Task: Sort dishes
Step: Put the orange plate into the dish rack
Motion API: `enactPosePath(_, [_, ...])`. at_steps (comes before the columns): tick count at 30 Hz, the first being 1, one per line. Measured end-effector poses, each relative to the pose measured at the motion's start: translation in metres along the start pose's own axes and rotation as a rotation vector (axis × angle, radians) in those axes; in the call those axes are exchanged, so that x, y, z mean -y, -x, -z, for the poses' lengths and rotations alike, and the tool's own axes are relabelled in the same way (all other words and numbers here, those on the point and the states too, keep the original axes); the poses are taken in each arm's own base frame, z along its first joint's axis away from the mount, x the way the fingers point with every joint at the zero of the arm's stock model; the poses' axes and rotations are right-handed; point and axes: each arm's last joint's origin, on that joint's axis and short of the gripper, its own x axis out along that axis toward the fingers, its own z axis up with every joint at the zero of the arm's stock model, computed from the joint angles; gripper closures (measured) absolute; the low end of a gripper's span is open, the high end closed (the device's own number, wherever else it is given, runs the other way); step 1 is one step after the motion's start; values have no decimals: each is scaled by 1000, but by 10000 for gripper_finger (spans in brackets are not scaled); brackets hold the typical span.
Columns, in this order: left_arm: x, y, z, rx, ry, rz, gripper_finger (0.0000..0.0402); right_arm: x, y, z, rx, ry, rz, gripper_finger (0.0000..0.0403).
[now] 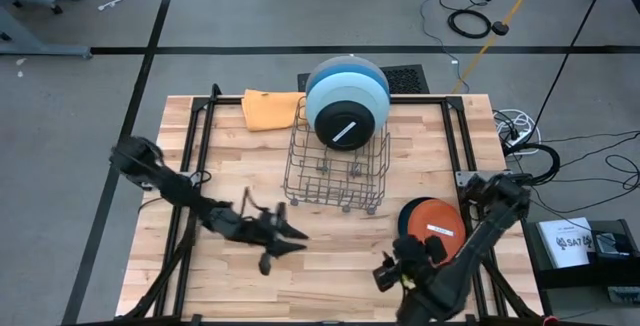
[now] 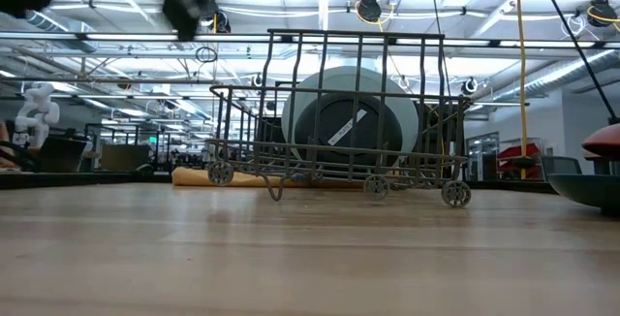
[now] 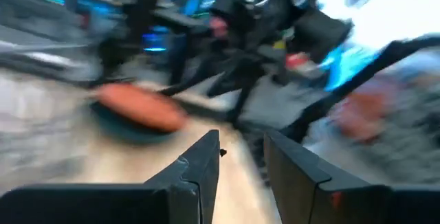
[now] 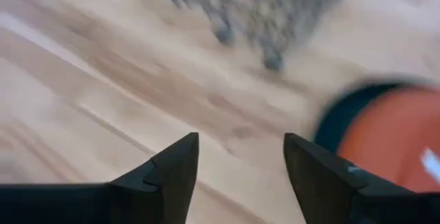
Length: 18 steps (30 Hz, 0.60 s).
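High view: four round plates upright in wire rack (image 1: 337, 171), large grey (image 1: 350, 64) rearmost, two large blue (image 1: 347, 94) next, smaller black (image 1: 346, 122) in front; small orange plate (image 1: 433, 228) flat on dark dish at table's right, apart from rack; likely step: fetching last plate, next move needs right gripper (image 1: 388, 272) over its rim; left gripper (image 1: 283, 240) near rack's front, empty.

Low view: racked plates upright.

Left wrist view: fingers slightly parted, nothing held.

Right wrist view: fingers wide apart, empty, orange plate just beside.
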Motion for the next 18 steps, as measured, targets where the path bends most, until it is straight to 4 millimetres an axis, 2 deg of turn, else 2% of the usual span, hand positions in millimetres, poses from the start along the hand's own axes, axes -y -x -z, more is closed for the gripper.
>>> enactPosePath(5, [10,-73,0,-43,198,220,286,6,17,-12,178,93,-135,227])
enactPosePath(8, [16,-123,-2,-119,255,209,284,8,22,-21,241,165,-164,247])
enactPosePath(11, [15,-165,0,-219,324,144,283,13,30,-31,293,251,-189,266])
enactPosePath(14, [10,-195,11,-271,422,105,283,23,45,-44,340,299,-237,288])
enactPosePath(18, [-6,-224,26,-253,570,75,283,38,66,-55,517,373,-316,331])
